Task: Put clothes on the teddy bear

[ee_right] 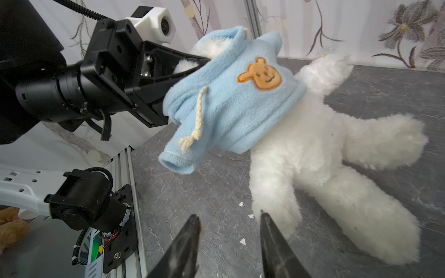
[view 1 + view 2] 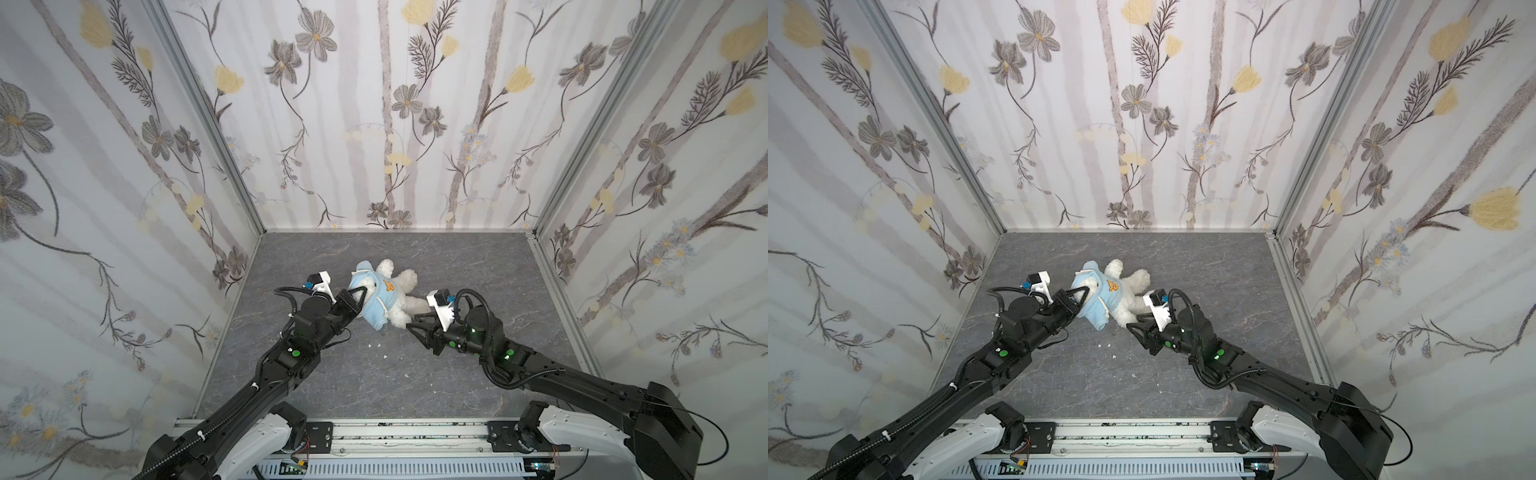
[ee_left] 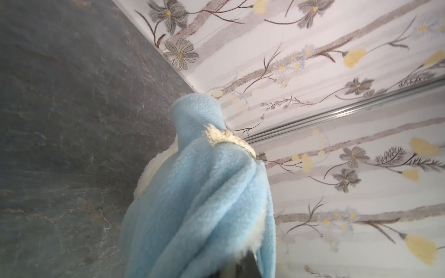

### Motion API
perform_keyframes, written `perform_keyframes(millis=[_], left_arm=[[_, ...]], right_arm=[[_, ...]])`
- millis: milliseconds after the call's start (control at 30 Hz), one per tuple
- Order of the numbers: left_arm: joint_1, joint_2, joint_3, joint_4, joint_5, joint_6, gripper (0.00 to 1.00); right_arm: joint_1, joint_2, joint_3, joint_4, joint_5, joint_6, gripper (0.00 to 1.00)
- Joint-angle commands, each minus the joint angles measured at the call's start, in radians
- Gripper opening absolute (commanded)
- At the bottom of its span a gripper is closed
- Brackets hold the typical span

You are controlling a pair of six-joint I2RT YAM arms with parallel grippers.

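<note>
left gripper [image 2: 360, 296] [image 2: 1084, 296] [image 1: 192, 65] was pinched tight on the hood end of the light-blue hoodie [image 2: 376, 305] [image 2: 1100, 303] [image 3: 192, 204] [image 1: 228, 108], its two dark fingers running in under the fabric. it may have nipped a tuft of white fur as well, though the cloth hid the tips. the hoodie sat over the head and chest of the teddy bear [image 2: 405, 305] [image 2: 1127, 307] [image 1: 301, 149], with the orange bear-face patch [image 1: 260, 74] turned upward and a cream cord [image 1: 198, 120] hanging down its front. that end of the bear was raised off the grey table [image 2: 457, 270] [image 2: 1204, 266], while the legs lay on the surface, spread toward the right side in both top views. four white limbs stuck out past the hem, and one sleeve [image 1: 178, 161] drooped toward the table. the left wrist view showed little but blue fleece draped from the grip, with a strip of white fur [image 3: 149, 173] at its edge. right gripper [image 2: 412, 322] [image 2: 1133, 322] [image 1: 228, 215] hovered low on the bear's near side with its fingers partly apart and nothing between them, the tips just beside the nearest limb. a few small white crumbs [image 2: 376, 345] [image 1: 240, 204] lay on the table in front of the bear.
</note>
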Motion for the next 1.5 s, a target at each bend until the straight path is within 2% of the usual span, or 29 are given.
perform_keyframes(millis=[0, 233, 433, 667, 900, 1000, 1200, 1300, 1467], left_arm=[[0.011, 0.007, 0.002, 0.043, 0.014, -0.292, 0.0], [0.013, 0.029, -0.013, 0.075, 0.059, -0.453, 0.0], [0.012, 0.033, -0.025, 0.117, 0.078, -0.502, 0.0], [0.011, 0.044, -0.029, 0.144, 0.103, -0.515, 0.0], [0.008, 0.044, -0.042, 0.161, 0.11, -0.524, 0.0], [0.007, 0.046, -0.044, 0.166, 0.112, -0.523, 0.0], [0.008, 0.046, -0.05, 0.172, 0.089, -0.527, 0.0], [0.01, 0.048, -0.048, 0.176, 0.076, -0.525, 0.0], [0.035, 0.058, -0.024, 0.174, 0.128, -0.524, 0.0]], right_arm=[[0.053, 0.063, -0.023, 0.237, 0.075, -0.005, 0.41], [0.129, 0.202, -0.007, 0.386, 0.228, 0.047, 0.39], [0.127, 0.329, -0.004, 0.501, 0.325, 0.086, 0.35], [0.127, 0.402, 0.012, 0.592, 0.324, 0.086, 0.38], [0.115, 0.443, 0.032, 0.646, 0.299, 0.084, 0.37], [0.107, 0.452, 0.032, 0.683, 0.282, 0.084, 0.32], [0.102, 0.46, 0.024, 0.674, 0.3, 0.114, 0.03], [0.103, 0.441, 0.0, 0.599, 0.398, 0.171, 0.0], [0.102, 0.402, -0.024, 0.339, 0.671, 0.27, 0.0]])
